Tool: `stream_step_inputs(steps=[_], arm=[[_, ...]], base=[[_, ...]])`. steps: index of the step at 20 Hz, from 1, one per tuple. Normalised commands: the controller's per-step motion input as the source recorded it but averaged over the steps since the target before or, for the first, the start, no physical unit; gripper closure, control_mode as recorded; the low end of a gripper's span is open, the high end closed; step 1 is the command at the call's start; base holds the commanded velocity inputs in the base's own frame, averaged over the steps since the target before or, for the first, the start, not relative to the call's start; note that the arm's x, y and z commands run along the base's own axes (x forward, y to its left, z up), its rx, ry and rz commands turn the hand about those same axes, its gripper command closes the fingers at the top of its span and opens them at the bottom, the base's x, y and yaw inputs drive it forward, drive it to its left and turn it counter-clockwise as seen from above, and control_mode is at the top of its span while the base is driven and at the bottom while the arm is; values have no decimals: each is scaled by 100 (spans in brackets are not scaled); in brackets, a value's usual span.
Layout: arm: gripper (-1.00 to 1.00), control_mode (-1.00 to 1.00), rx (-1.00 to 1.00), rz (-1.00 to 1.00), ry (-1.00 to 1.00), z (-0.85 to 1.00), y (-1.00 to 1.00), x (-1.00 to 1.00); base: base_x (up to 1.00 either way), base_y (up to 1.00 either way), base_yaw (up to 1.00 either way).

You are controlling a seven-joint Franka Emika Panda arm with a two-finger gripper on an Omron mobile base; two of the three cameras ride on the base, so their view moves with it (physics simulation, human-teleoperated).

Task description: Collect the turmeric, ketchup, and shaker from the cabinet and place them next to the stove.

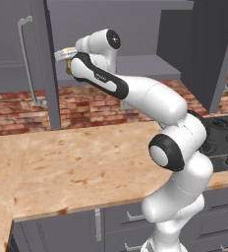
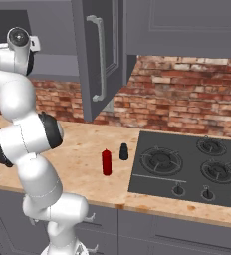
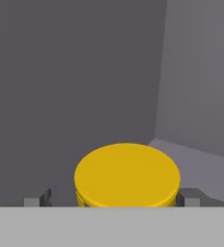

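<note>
Grey cabinet point(image 3: 75, 72) walls all round as I look along my hand point(image 3: 111, 198): fingers spread wide either side of the turmeric point(image 3: 127, 174) jar on the shelf, nothing pinched yet. Risk, as I see it: close off-centre and the round lid slips, tipping the jar back into the corner. Out on the tabletop point(image 2: 82, 154), one ketchup point(image 2: 106, 162) bottle and one shaker point(image 2: 123, 151) stand just beside the stove point(image 2: 187, 167). One jar to go.

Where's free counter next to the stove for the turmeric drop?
Bare counter lies left of the ketchup and in front of it. The strip between the shaker and the stove edge is tight.
</note>
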Motion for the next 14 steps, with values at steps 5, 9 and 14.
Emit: stream_step_inputs(steps=[5, 9, 14], arm=[[-100, -100, 0, 0, 4, -1, 0, 0], [100, -100, 0, 0, 3, -2, 0, 2], [100, -100, 0, 0, 1, 0, 0, 6]], base=[[0, 0, 0], [0, 0, 0], [0, 0, 0]])
